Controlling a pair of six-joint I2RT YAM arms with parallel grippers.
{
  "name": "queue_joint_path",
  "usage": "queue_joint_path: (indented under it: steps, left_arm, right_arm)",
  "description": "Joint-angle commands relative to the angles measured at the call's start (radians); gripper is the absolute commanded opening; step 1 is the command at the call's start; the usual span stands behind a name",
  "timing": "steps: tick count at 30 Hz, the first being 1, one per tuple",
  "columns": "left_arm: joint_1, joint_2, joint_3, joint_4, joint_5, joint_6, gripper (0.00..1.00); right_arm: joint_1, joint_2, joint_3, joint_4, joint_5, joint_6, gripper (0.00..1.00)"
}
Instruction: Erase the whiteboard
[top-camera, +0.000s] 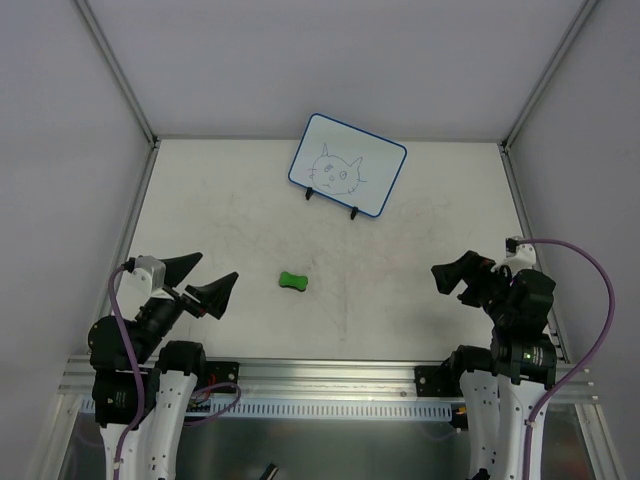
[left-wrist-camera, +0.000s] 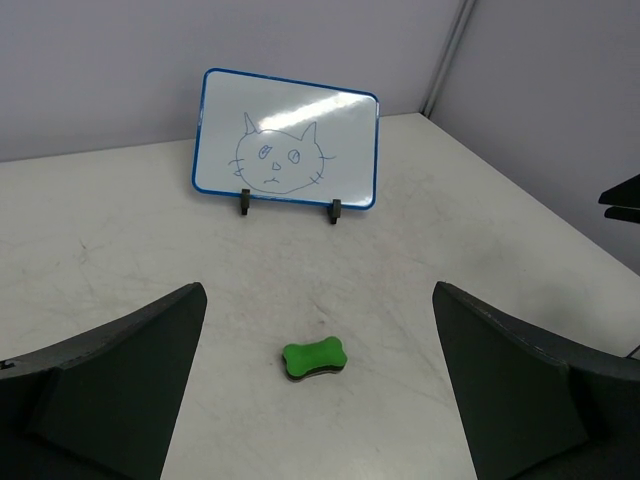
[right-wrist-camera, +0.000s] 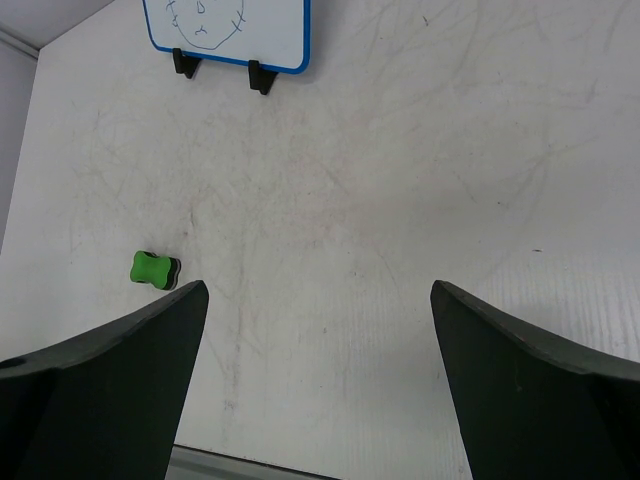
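Left gripper (top-camera: 218, 266), green eraser (top-camera: 293, 281), standing whiteboard (top-camera: 347, 178)

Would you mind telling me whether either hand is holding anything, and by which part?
Nothing is held: the left hand and right hand are both open and empty, and the green eraser lies untouched between them.

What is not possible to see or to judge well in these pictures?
- Whiteboard, right wrist view: the top edge cuts off most of the drawing.
- Back of the whiteboard, every view: hidden by its own front.
- Underside of the eraser, every view: it faces the table.
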Motion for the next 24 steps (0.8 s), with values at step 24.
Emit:
queue_joint_path:
  steps: [24]
  left_arm:
    - [-0.009,0.260,0.022,0.002,0.055,-0.022,0.99]
  right_arm:
    - [0.005,0.071,0.025,0.025,-0.065,-0.035,0.99]
